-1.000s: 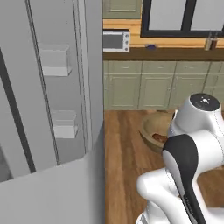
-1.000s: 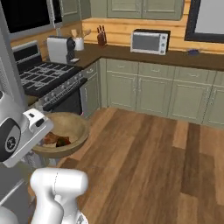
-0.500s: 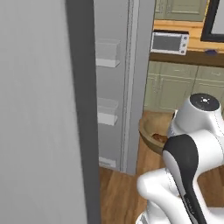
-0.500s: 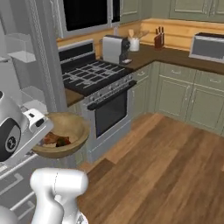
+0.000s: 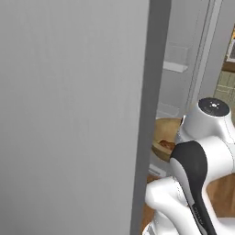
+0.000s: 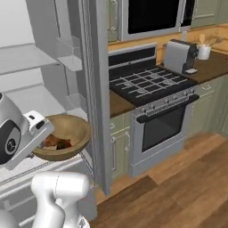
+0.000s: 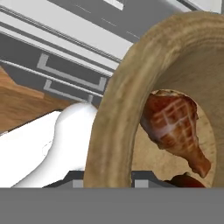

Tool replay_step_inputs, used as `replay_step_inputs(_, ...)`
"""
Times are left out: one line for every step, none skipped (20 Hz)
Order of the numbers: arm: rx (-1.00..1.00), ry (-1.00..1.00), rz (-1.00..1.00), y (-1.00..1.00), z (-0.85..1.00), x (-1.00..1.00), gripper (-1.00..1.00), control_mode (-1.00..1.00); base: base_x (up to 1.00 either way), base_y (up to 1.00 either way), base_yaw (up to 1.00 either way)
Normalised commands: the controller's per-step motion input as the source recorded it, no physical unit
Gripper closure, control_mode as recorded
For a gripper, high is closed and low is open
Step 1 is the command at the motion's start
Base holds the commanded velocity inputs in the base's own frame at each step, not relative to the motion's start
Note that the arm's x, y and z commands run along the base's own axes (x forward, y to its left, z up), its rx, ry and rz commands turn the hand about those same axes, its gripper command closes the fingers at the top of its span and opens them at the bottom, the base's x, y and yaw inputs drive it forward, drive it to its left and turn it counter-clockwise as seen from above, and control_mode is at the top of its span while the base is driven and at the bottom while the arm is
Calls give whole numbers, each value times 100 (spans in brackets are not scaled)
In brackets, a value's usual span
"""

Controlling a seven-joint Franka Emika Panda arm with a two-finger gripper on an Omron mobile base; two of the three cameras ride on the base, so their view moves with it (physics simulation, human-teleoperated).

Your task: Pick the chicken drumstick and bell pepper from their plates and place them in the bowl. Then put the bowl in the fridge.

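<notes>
Bowl (image 6: 62, 136): carried at the arm's end, level with the fridge's lower shelf, drumstick (image 7: 175, 127) and red pepper (image 7: 186, 180) inside.
Claw (image 7: 109, 181): pinching the bowl's rim.
Change: base has swung from the kitchen toward the open fridge (image 6: 40, 58); its door now fills the left.
Meaning: loading done; setting the bowl on a shelf remains.

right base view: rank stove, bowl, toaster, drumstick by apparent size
1. stove
2. bowl, though it sits nearer the camera
3. toaster, farther back, so the gap with the bowl is unsure
4. chicken drumstick, smallest
</notes>
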Motion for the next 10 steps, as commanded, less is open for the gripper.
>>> replay_step_inputs(0,0,0,0,0,0,100,100,49,10,56)
replay_step_inputs(0,0,0,0,0,0,100,100,37,8,58)
replay_step_inputs(0,0,0,0,0,0,100,100,24,11,60)
replay_step_inputs(0,0,0,0,0,0,100,100,19,16,61)
replay_step_inputs(0,0,0,0,0,0,100,100,13,19,61)
replay_step_inputs(0,0,0,0,0,0,100,100,11,12,61)
replay_step_inputs(0,0,0,0,0,0,100,100,11,9,61)
replay_step_inputs(0,0,0,0,0,0,100,100,8,7,60)
replay_step_inputs(0,0,0,0,0,0,100,100,16,2,60)
replay_step_inputs(0,0,0,0,0,0,100,100,26,0,60)
